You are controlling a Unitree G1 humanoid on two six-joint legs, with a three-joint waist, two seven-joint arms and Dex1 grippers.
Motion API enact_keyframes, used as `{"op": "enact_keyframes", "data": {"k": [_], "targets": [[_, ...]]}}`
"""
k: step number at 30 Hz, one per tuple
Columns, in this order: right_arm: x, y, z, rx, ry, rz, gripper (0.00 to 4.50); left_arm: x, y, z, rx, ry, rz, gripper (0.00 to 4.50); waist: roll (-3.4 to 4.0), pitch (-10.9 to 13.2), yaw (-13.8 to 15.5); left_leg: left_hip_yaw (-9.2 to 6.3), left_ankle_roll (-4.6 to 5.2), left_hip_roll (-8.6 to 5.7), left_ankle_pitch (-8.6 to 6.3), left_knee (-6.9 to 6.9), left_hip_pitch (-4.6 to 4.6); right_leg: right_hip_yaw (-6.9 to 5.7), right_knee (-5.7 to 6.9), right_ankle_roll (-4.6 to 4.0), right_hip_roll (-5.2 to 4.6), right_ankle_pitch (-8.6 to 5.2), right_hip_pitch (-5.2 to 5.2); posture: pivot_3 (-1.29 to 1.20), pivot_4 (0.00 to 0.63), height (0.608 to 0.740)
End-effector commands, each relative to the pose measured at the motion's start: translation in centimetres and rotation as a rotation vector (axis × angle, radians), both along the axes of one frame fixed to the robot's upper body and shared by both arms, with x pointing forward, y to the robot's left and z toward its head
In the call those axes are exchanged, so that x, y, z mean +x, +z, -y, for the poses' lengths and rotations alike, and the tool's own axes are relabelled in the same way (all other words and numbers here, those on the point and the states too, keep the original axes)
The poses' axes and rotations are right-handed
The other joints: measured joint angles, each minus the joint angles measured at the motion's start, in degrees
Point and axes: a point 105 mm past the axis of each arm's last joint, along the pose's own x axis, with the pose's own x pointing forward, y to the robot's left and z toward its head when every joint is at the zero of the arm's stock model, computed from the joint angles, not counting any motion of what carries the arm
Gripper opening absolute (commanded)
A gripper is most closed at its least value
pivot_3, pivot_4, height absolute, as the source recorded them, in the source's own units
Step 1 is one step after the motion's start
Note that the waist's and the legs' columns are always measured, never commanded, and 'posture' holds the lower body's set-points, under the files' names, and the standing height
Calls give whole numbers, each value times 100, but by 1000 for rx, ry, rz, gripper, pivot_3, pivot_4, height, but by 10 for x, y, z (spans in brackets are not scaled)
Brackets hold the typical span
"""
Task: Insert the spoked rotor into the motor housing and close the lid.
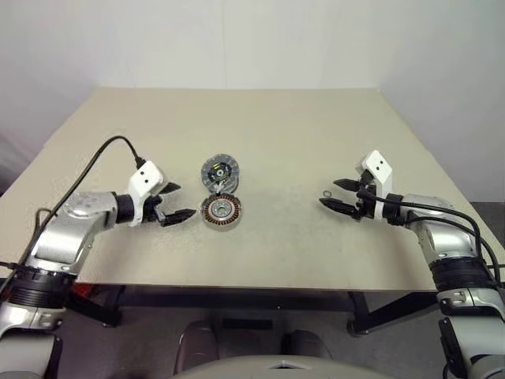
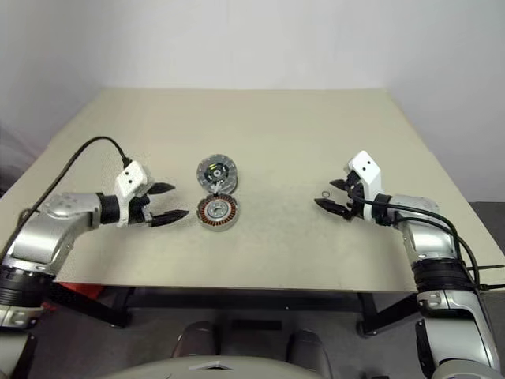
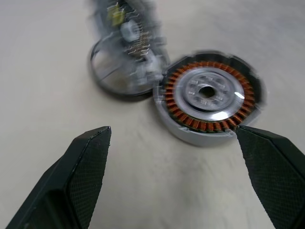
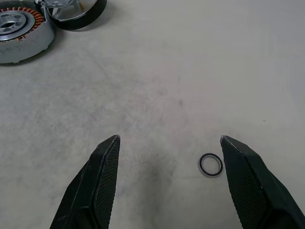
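Here the motor housing lies nearest on the counter, open face up, its copper windings ringing a silver centre. The left tool hangs just beside the housing on its left, fingers spread wide and pinching nothing. The right tool sits well apart to the housing's right, likewise spread and empty, with a tiny dark ring lying on the counter between its fingertips. Just beyond the housing, touching its far edge, lies a round part with a black rim and spokes; whether this is the spoked rotor alone or the rotor resting on the lid cannot be told, as the left wrist view blurs it.

The risks, as I judge them: the rotor and housing touch, so a grab at the rotor may drag or tip the housing. Magnets could snatch the rotor down crooked. The right tool could also nudge the loose ring away from the housing.
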Motion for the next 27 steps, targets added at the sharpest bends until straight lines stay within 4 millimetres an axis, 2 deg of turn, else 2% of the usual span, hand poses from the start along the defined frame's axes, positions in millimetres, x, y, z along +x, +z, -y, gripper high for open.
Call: {"op": "enact_keyframes", "data": {"k": [1,3,6,9,13,15,17,20,27], "targets": [[8,17,-4,-2,21,67,3778,-3,43,20,136,-250,165,4448,0,0,16,0,0,0,0,0,0,0,1,0,0,0,0,0,0,740],[10,18,-6,0,25,70,3778,-4,59,33,176,-366,210,4448,0,0,21,2,-3,0,2,1,1,1,4,-1,-1,1,2,0,0,740],[11,19,-8,1,28,74,3778,-6,66,51,212,-489,237,4448,13,-8,6,7,-4,-3,3,3,7,5,13,-3,-4,2,3,0,0,740],[13,21,-8,-1,27,81,3778,-1,52,66,326,-634,232,4448,20,-12,6,11,-6,0,3,1,11,6,17,-4,-3,1,0,0,0,740],[13,23,-6,-6,20,88,3778,13,32,62,489,-706,233,4448,21,-12,-16,11,-19,4,12,2,13,10,34,-5,0,0,-11,0,0,740],[12,25,-3,-10,14,90,3778,27,25,59,607,-715,274,4448,21,-12,-6,11,-24,12,15,2,12,9,38,-6,5,-1,-16,0,0,740],[10,26,-1,-17,10,90,3778,42,26,60,705,-727,341,4448,20,-12,14,10,-27,15,16,2,9,5,43,-10,5,-3,-16,0,0,740],[9,28,1,-23,11,89,3778,52,30,69,767,-771,405,4448,20,-12,45,11,-28,9,17,7,5,6,45,-10,0,-3,-14,0,0,740],[11,37,3,-41,17,94,3778,49,39,103,792,-924,480,4448,19,-12,110,11,-25,9,16,9,0,4,46,-12,-4,-3,-19,0,0,740]]}}
